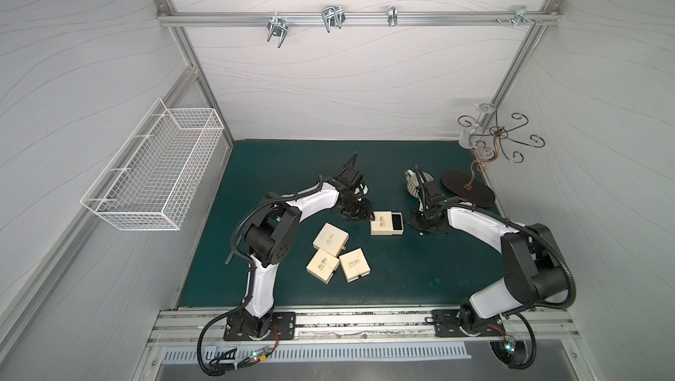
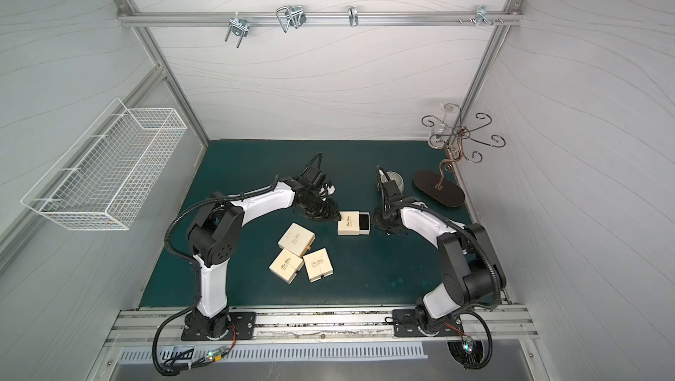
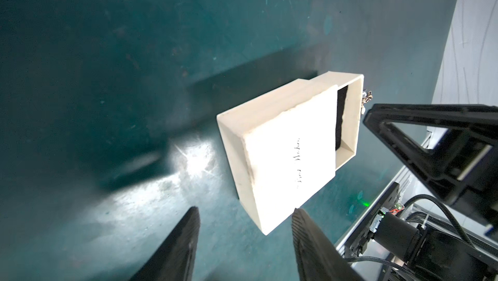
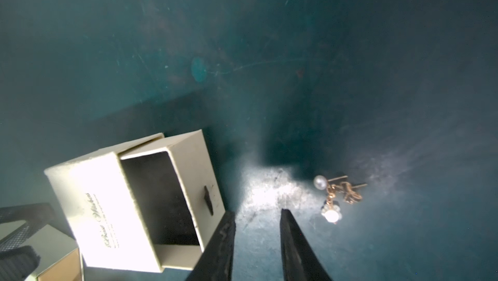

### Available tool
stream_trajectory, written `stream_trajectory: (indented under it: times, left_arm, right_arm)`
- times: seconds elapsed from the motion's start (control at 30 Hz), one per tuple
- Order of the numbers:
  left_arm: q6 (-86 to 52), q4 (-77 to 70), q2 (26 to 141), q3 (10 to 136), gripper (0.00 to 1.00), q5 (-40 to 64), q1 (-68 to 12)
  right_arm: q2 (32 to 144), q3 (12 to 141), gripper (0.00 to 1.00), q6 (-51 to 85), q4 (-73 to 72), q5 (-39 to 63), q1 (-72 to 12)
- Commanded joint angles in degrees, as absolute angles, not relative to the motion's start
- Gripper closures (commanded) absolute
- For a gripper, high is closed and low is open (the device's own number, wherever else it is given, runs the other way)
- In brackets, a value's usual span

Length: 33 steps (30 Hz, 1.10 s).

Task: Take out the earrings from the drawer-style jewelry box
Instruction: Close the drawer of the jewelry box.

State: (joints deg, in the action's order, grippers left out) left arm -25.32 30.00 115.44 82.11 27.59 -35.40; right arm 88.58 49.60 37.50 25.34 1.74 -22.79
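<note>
Beside the open cream drawer box [image 4: 94, 207], small gold pearl earrings [image 4: 330, 197] lie out; left pincer [image 3: 245, 212] and right pincer [image 4: 257, 212] gape empty; next likely means working at the open cream box

Earrings [image 4: 336, 197] lie on the mat [image 1: 401, 269] just right of the jewelry box [image 1: 381, 228], three other boxes [image 1: 330, 239] before it

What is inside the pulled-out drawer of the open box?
The drawer shows only its black lining; the earrings lie outside on the mat. The drawer part under the sleeve is hidden.
</note>
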Motion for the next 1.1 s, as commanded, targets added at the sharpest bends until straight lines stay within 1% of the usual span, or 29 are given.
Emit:
stream_trajectory:
  times: [0.0,0.13,0.27,0.53,0.63,0.77,0.87,1.0,1.07]
  left_arm:
    - [-25.5,30.1,118.6,85.7,0.43,29.6,-35.7]
    - [-25.7,31.2,121.7,87.5,0.45,30.8,-36.0]
    - [-25.5,31.3,121.7,87.6,0.45,30.9,-36.2]
    - [-24.9,31.6,120.9,87.4,0.46,29.4,-36.3]
    - [-24.8,32.5,121.7,88.9,0.46,29.1,-36.0]
    - [-26.2,33.2,122.9,91.4,0.46,28.7,-35.0]
    - [-27.9,33.6,124.4,94.4,0.46,25.8,-33.6]
    - [-30.0,34.5,127.2,99.0,0.47,19.5,-31.2]
    - [-30.9,34.2,126.9,99.8,0.44,17.0,-30.2]
  right_arm:
    - [91.3,51.3,0.69,36.8,24.5,5.0,-24.0]
    - [94.9,54.0,0.69,36.1,24.2,6.2,-27.7]
    - [97.3,57.2,0.69,34.8,24.2,7.2,-30.5]
    - [101.0,61.0,0.69,34.7,22.1,11.1,-30.9]
    - [103.6,64.3,0.69,35.0,21.9,13.2,-30.9]
    - [107.0,69.2,0.69,35.5,22.4,13.4,-30.9]
    - [109.7,73.6,0.69,36.1,22.5,13.1,-30.9]
    - [112.9,79.3,0.68,36.7,23.1,10.4,-30.6]
    - [113.5,81.5,0.68,36.8,25.3,7.5,-30.6]
